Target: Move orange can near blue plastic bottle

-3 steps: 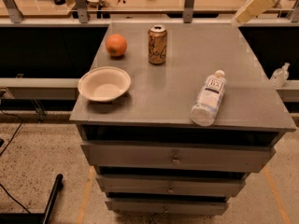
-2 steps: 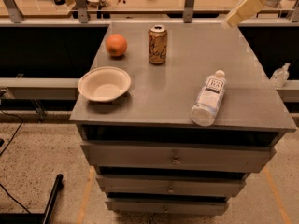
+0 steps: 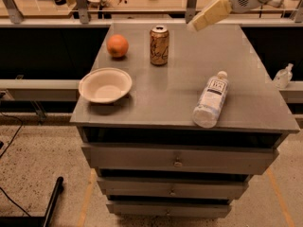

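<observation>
Jaws of the gripper (image 3: 208, 14) are hanging above the far right part of the surface (image 3: 182, 82), grasping nothing that we are seeing. We cannot tell whether they are released or clenched, since they are showing as one tan wedge.

We are locating the orange can (image 3: 159, 45) upright near the far edge, just beside an orange fruit (image 3: 117, 46) on its left and well apart from the gripper. The blue plastic bottle (image 3: 211, 100) is lying on its side near the front right corner, its white cap pointing toward the far edge, well apart from the can.

We are judging that the upright stance is offering the can's straight cylindrical wall for a side grasp, while the round bottle may be rolling if nudged.

The can is showing a tan metal body and a silver top. The bottle is showing clear plastic with a white label. A shallow pale bowl (image 3: 105, 84) is sitting near the left edge. The surface is flat, grey and matte, topping a drawer cabinet (image 3: 177, 161).
</observation>
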Robot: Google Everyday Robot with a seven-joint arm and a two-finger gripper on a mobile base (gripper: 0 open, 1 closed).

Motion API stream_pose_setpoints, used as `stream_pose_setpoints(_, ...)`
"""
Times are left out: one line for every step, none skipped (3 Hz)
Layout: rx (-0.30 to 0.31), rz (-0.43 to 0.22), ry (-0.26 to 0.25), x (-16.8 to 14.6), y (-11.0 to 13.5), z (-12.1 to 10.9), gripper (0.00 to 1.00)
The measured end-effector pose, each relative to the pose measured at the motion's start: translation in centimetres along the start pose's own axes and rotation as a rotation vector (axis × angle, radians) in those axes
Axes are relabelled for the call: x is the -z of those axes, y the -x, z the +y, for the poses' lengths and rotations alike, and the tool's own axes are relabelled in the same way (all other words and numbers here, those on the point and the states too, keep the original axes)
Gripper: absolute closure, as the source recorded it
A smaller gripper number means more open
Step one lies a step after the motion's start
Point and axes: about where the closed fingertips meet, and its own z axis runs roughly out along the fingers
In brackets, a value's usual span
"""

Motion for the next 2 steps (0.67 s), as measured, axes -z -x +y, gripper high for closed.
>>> stream_pose_setpoints(-0.073, -0.045, -0.009, -2.3, 0.1, 2.5, 0.00)
stream_pose_setpoints(-0.113, -0.076, 0.001, -5.5, -0.8, 5.7, 0.00)
